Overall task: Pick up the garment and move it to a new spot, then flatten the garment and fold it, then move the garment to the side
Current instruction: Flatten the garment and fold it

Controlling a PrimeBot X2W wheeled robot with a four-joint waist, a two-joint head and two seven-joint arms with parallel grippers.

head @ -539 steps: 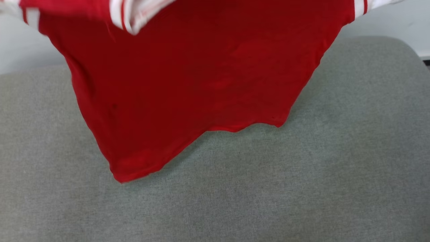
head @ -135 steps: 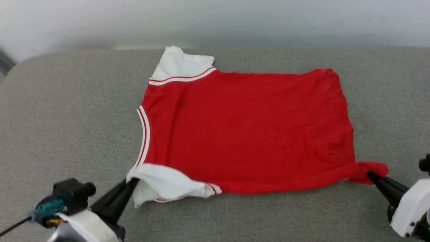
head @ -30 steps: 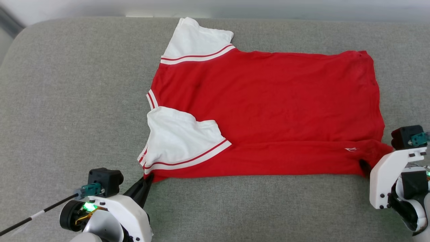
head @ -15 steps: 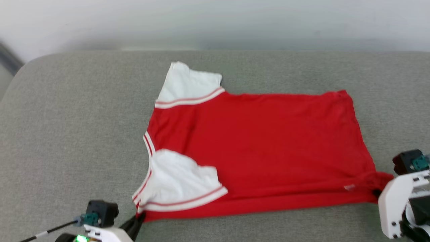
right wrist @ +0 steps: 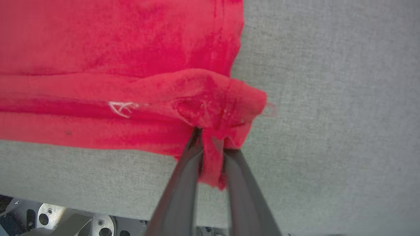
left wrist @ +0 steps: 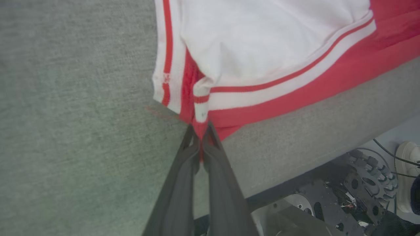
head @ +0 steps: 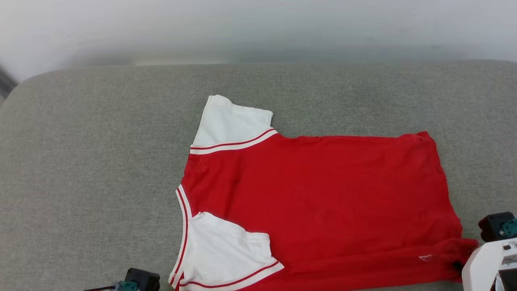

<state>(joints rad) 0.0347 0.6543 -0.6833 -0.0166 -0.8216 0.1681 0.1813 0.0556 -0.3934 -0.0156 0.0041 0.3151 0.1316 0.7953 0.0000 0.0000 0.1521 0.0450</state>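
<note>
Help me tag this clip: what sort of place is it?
Likely a lab or test room: the garment lies on a grey upholstered platform before a bare pale wall, cables nearby.

The left gripper [left wrist: 200, 132] has its two dark fingers pressed together, pinching a corner of the shirt [left wrist: 262, 49] between the tips. The right gripper [right wrist: 211, 141] is clamped too, its fingers slightly apart around a bunched fold of the cloth. In the head view, the white-cased right wrist [head: 482, 262] sits at the lower right corner, and the left wrist [head: 141, 281] shows as a dark block at the bottom edge.
</note>
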